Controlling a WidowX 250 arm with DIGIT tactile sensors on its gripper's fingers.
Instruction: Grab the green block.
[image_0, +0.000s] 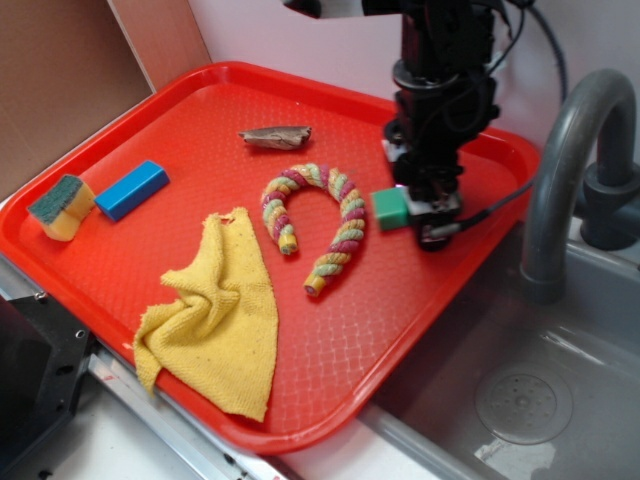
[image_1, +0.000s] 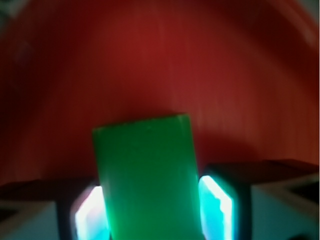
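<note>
Where the red tray (image_0: 200, 120) nears its right rim in the exterior view, the black arm comes down from the top and its hand (image_0: 425, 212) has the green block (image_0: 390, 209) at its fingertips. One square end of the block faces the camera, and the rest of the bar runs back under the hand. Whether the block is lifted off the tray or resting on it cannot be told from this angle. Just left of the block lies a rope toy (image_0: 318, 222) of pink, yellow and green strands, bent into an arch. A crumpled yellow cloth (image_0: 215, 315) lies toward the near edge of the tray. Well to the left sit a blue block (image_0: 132, 189) and, beside it, a yellow sponge with a dark green top (image_0: 61, 207). A small brown scrap (image_0: 275, 137) lies toward the far side. Right of the tray, a grey faucet (image_0: 565, 160) arches over a sink (image_0: 520, 400).

From the wrist view, the green block (image_1: 147, 175) stands between the two fingers (image_1: 216, 207), which press against its left and right faces, so the hand (image_1: 152, 215) is closed on it. Blurred red tray (image_1: 160, 60) fills the background.
</note>
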